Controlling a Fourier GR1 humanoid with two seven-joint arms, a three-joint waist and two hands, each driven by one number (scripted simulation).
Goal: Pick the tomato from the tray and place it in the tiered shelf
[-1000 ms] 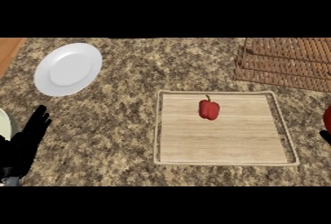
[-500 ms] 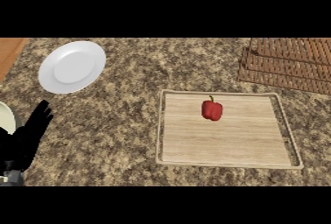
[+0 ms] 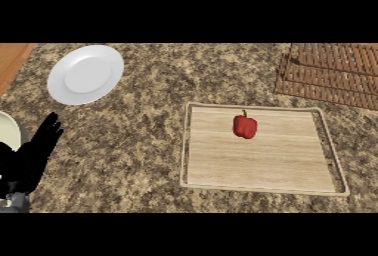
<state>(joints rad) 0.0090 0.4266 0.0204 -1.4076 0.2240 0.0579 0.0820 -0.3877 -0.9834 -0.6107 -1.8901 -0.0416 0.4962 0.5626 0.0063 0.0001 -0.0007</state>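
**Near left of the counter (image 3: 140,130): no reach yet**

Your left hand (image 3: 33,155) rests there, fingers straight and close together; your right hand has left view. The red pepper (image 3: 245,126) lies untouched on the far half of the tray (image 3: 258,167); the tiered shelf (image 3: 332,70) sits at the far right corner.

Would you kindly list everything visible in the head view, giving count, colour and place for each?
red vegetable: 1, red with a green stem, shaped like a bell pepper rather than a tomato, on the tray's upper middle
tray: 1, light wood, right of centre on the counter
tiered shelf: 1, brown slats, upper right corner, cut by the edge
plate: 1, white, upper left
pale round object: 1, cream-white, cut by the left edge
counter: 1, speckled brown stone, under everything
wooden strip: 1, orange-brown, upper left corner
left hand: 1, black, lower left, fingers straight, resting
right hand: not in view
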